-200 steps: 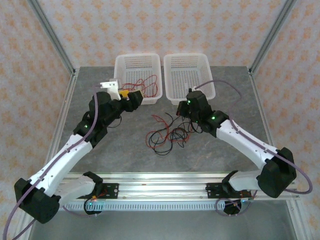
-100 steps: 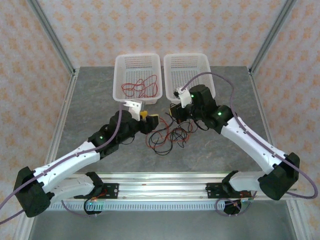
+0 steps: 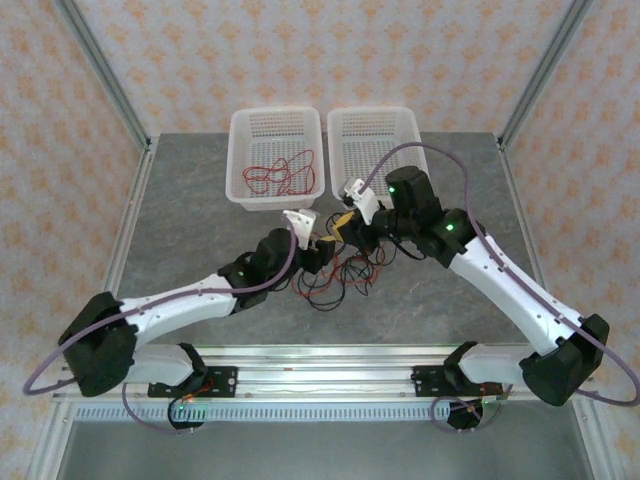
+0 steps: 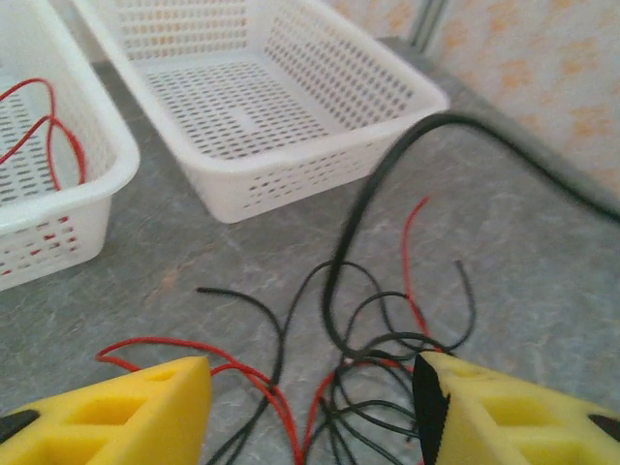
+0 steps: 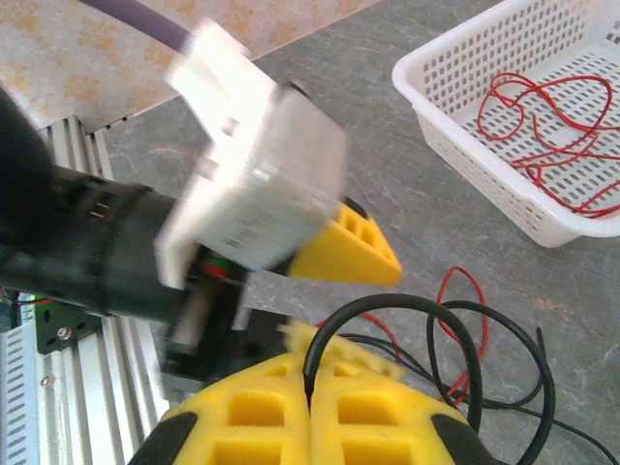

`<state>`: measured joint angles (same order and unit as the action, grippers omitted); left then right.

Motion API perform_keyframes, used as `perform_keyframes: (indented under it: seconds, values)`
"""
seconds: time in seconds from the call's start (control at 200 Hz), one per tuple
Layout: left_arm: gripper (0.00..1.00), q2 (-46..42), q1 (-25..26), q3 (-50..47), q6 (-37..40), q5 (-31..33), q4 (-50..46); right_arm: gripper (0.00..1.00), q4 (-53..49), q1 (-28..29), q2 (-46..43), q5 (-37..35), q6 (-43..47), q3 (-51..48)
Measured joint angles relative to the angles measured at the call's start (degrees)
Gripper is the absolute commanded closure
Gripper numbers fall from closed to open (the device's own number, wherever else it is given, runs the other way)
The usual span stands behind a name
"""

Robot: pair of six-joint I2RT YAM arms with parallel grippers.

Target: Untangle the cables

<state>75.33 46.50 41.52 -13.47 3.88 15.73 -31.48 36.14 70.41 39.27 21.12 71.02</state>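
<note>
The right gripper pinches a black cable between closed yellow fingers, while the left gripper hangs with its jaws spread over the tangle of cables at mid-table. At the tangle's 11 o'clock, a red cable lies inside a white basket.

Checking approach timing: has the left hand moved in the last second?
Yes. The left hand went from the left basket rim to the cable tangle.
</note>
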Motion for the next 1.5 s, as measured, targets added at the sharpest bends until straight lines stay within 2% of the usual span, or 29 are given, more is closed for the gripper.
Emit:
perform_keyframes:
  seconds: [0.1,0.16,0.27,0.4,0.506,0.676,0.701,0.761,0.791,0.871,0.996,1.131,1.251,1.497]
  values:
    - [0.44,4.2,0.0,0.6,0.3,1.6,2.2,1.00,0.6,-0.2,-1.3,1.7,-0.1,-0.2]
    - [0.49,6.8,0.0,1.7,0.5,2.0,3.5,1.00,1.2,-0.3,-2.8,2.6,-0.3,-0.7]
    - [0.75,10.7,0.0,3.4,-0.4,2.6,7.8,1.00,2.4,-0.3,-6.1,3.9,-1.6,-1.6]
    - [1.00,14.4,0.0,4.9,-1.8,3.1,11.5,1.00,4.8,-0.3,-9.7,3.1,-4.9,-1.5]
    - [1.00,16.4,0.0,4.9,-2.8,4.7,13.4,1.00,5.5,-0.3,-11.9,0.4,-8.7,-0.6]
    - [1.00,16.7,1.1,3.7,-5.6,5.6,19.1,1.00,5.6,-0.6,-14.3,-9.5,-16.2,2.4]
    - [0.93,16.3,1.2,3.2,-6.1,5.5,20.0,1.00,5.6,-0.6,-14.5,-11.0,-17.0,2.6]
    - [0.67,14.8,1.9,1.9,-6.8,5.6,20.8,1.00,6.1,-0.6,-15.4,-14.7,-19.3,2.9]
    - [0.56,13.8,2.0,0.9,-7.3,5.7,20.5,1.00,7.5,-0.6,-16.1,-16.7,-20.4,2.9]
    - [0.39,11.2,2.3,-2.0,-8.0,6.2,18.7,1.00,11.9,-0.6,-18.4,-22.5,-22.5,3.1]
    - [0.37,6.4,3.0,-3.9,-7.9,7.0,12.7,1.00,19.4,-0.6,-19.4,-30.7,-24.4,3.8]
    - [0.34,-0.5,3.4,-3.9,-7.9,8.2,7.5,1.00,24.3,-0.6,-16.4,-35.8,-24.5,7.1]
    - [0.26,-7.1,3.4,-4.0,-8.2,10.0,3.8,1.00,26.2,-0.6,-12.0,-38.9,-23.3,11.5]
    - [0.25,-14.3,3.4,-4.2,-9.4,12.9,-3.1,1.00,26.6,-0.6,-3.5,-44.6,-17.0,20.8]
